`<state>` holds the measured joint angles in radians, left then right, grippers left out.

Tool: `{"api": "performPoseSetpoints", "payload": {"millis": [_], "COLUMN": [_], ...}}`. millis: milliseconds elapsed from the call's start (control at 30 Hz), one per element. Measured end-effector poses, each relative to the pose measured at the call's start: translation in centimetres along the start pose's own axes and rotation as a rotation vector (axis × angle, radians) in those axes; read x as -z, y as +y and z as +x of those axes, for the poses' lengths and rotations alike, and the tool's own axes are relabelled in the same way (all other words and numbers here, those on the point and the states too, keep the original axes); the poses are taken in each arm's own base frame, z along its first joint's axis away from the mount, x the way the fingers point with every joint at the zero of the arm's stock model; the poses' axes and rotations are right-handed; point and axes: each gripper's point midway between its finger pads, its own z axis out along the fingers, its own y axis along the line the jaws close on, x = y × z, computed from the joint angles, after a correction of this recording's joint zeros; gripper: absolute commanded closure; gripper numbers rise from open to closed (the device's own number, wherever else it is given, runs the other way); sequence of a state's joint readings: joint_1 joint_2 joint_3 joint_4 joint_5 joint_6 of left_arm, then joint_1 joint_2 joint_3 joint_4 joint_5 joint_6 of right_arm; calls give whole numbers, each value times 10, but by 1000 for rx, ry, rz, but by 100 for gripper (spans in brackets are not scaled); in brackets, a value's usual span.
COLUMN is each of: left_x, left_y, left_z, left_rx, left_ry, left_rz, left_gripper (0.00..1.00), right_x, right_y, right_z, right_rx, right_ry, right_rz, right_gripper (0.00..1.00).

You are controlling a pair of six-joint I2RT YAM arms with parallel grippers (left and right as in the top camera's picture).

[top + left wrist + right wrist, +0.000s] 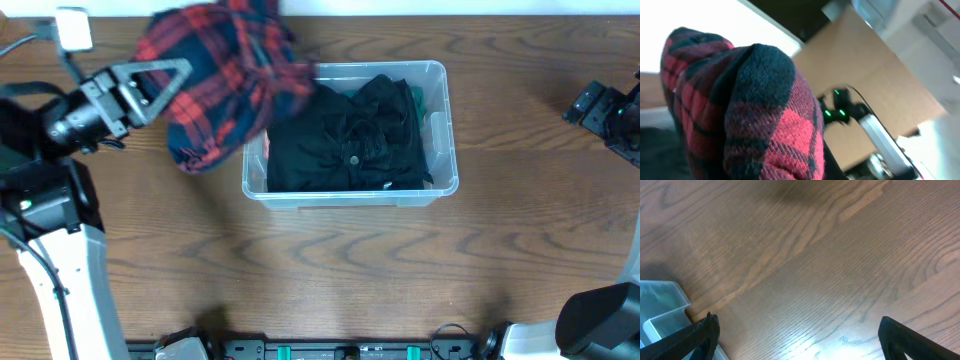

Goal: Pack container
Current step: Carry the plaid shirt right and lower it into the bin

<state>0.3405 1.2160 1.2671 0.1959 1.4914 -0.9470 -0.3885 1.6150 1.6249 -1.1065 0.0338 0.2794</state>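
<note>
Left arm [75,115] reaches sideways, jaws clamped on plaid shirt [225,70]; right arm [605,110] sits apart, jaws spread wide.

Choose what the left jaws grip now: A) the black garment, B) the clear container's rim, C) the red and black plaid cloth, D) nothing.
C: the left jaws are shut on the plaid cloth, bunched at the container's corner, while the black garment lies inside it.

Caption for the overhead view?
Left gripper holds a red-and-black plaid cloth garment over the corner of the clear plastic rectangular container of black clothing.
</note>
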Motion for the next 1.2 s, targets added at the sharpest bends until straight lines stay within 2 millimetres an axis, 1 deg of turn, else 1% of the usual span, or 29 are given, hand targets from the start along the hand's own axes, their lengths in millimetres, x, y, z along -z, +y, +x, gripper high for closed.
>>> {"api": "performPoseSetpoints", "payload": {"millis": [133, 333, 600, 800, 867, 967, 1200], "left_x": [-22, -59, -92, -124, -138, -152, -170], "left_y": [-4, 4, 5, 19, 27, 38, 59], "left_z": [15, 32, 48, 56, 60, 63, 59], "left_rx": [38, 55, 84, 104, 107, 125, 160], "left_ry": [92, 195, 256, 269, 270, 266, 222], "left_rz": [69, 153, 202, 216, 222, 220, 196], "left_gripper": [94, 94, 94, 94, 94, 94, 94], "right_x": [0, 0, 0, 0, 0, 0, 0], "right_y": [0, 0, 0, 0, 0, 0, 0], "right_z": [0, 0, 0, 0, 0, 0, 0], "right_rx": [0, 0, 0, 0, 0, 0, 0], "right_ry": [0, 0, 1, 0, 0, 0, 0], "right_rz": [0, 0, 0, 0, 0, 0, 0], "right_gripper": [1, 1, 1, 1, 1, 1, 1]}}
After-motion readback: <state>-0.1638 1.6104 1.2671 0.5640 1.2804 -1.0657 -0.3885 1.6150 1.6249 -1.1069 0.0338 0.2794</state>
